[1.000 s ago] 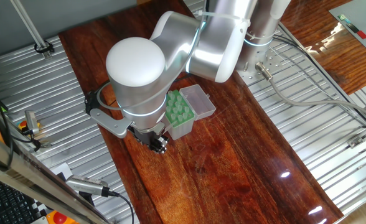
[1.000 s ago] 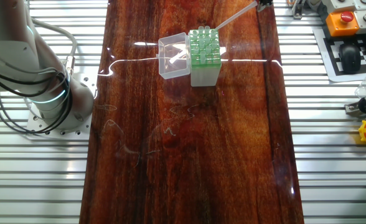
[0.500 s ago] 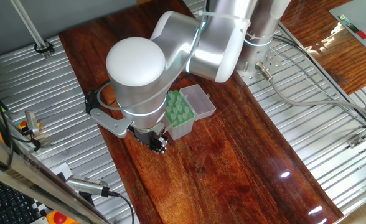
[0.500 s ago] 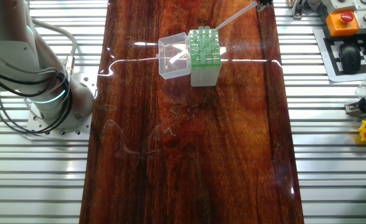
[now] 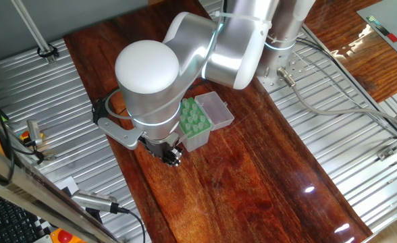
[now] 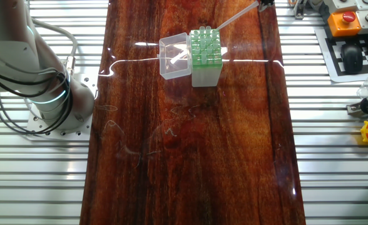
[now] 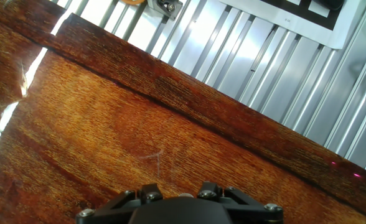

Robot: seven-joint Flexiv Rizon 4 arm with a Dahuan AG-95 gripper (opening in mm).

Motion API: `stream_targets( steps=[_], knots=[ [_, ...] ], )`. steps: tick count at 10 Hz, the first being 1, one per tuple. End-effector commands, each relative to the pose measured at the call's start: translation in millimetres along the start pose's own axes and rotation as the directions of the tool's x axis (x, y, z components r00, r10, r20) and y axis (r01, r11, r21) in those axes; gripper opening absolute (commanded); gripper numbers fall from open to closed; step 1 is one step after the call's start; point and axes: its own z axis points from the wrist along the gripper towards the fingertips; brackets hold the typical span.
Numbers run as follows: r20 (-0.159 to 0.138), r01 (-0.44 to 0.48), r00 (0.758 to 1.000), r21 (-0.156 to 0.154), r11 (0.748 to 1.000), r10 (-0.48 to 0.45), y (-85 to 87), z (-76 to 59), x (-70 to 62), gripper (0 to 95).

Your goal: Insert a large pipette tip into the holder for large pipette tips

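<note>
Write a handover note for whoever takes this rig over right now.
Claw: at the frame's edge, apparently shut on the wide end of the large pipette tip; jaws barely visible.
Tip: slanted, with its narrow end at the edge of the holder nearest the claw. The holder stands on the wooden table, its clear lid open beside it.
Done: tip picked up and brought to the holder.
Left: straighten it, seat it in a hole, release.

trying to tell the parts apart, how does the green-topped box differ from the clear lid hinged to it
The green-topped box has an opaque green perforated top and pale sides; the clear lid is see-through throughout. The box stands taller, while the lid lies open beside it as a shallow tray. A thin pipette tip slants toward the box, not the lid. Both are rectangular, but only the box rests on the wooden table.
</note>
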Motion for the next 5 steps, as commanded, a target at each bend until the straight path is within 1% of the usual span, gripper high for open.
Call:
stream_targets(
  steps=[1,5],
  knots=[
    [-0.001,0.0,1.0,0.001,1.0,0.0,0.0,0.0,0.1,38.0],
    [-0.001,-0.003,1.0,0.001,1.0,0.003,0.0,0.0,0.1,38.0]
  ],
)
